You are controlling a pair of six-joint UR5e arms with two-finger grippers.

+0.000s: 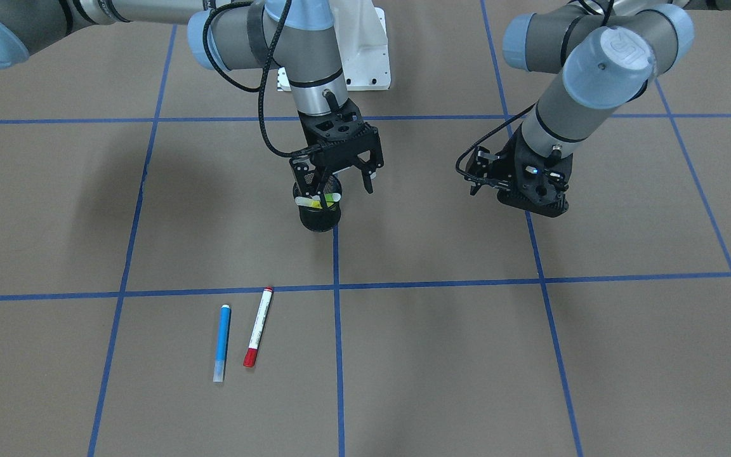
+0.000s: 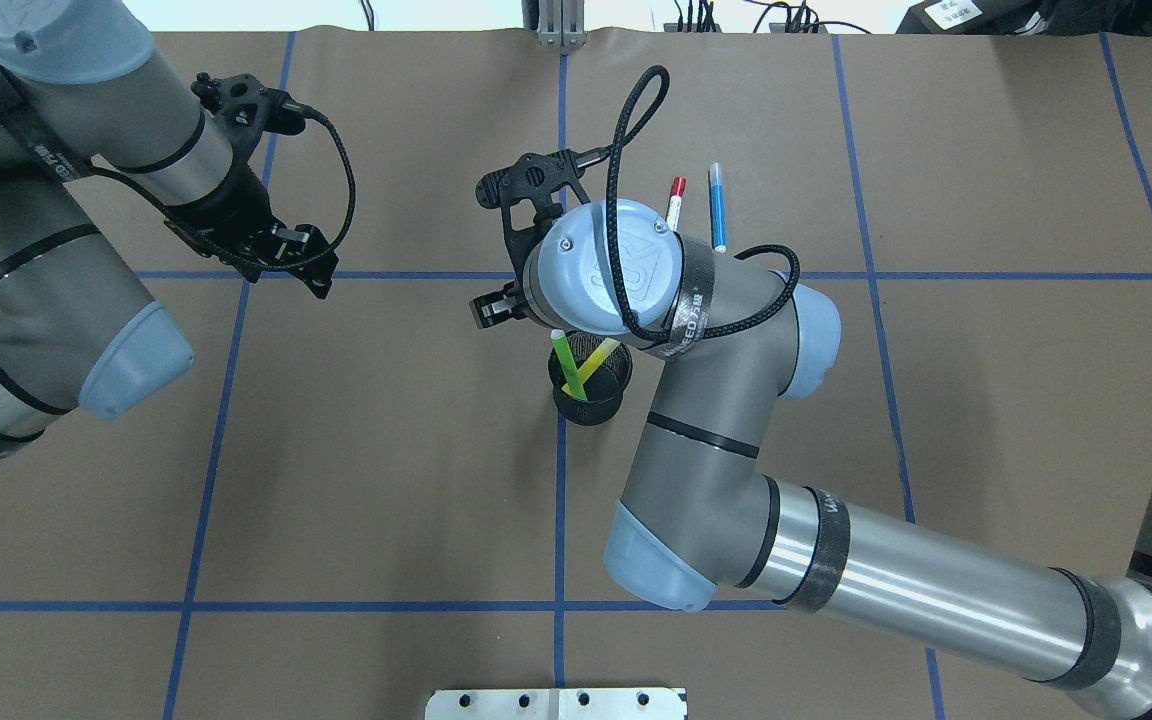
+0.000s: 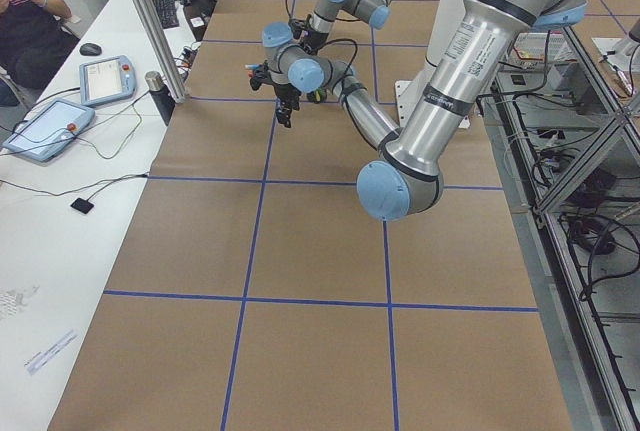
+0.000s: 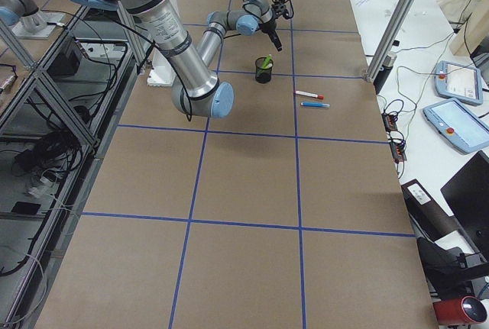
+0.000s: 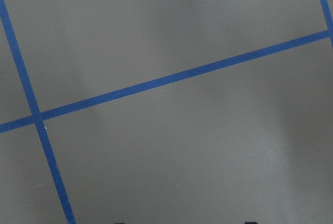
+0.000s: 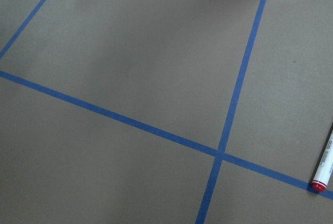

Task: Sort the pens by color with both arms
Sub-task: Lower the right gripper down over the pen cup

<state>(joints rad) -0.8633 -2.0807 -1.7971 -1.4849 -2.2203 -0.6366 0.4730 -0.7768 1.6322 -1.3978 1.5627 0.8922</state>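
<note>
Nearest the operators' edge of the table (image 1: pixel 441 368), on the robot's right half, the blue pen (image 1: pixel 222 343) and the white pen with the red cap (image 1: pixel 258 327) are lying flat. They are side by side and just apart, long axes both running roughly toward the robot, the red cap pointing away from it.

Further in, the black mesh cup (image 1: pixel 319 221) is standing upright just beside a tape line (image 1: pixel 336 266), holding the light green pen (image 2: pixel 566 366) and the yellow pen (image 2: pixel 599 360). Both are leaning, crossing low down, upper ends spreading apart at the rim on the operators' side.

Right gripper (image 1: pixel 338 189) is hanging over that rim, fingers pointing down, jaws spread wide, gripping nothing. One finger is overlapping the green pen's pale end in the front view; whether it is touching I cannot tell. Left gripper (image 1: pixel 478 176) is hovering high, well apart from the cup toward the robot's left, jaws parted and empty, over bare table.

Judgement: the right arm is clearly the nearer, with the cup pens sitting just below and slightly robot-ward of its fingertips. Tilt is deciding the approach, since the jaws are needing to straddle one upper end without catching the other.
</note>
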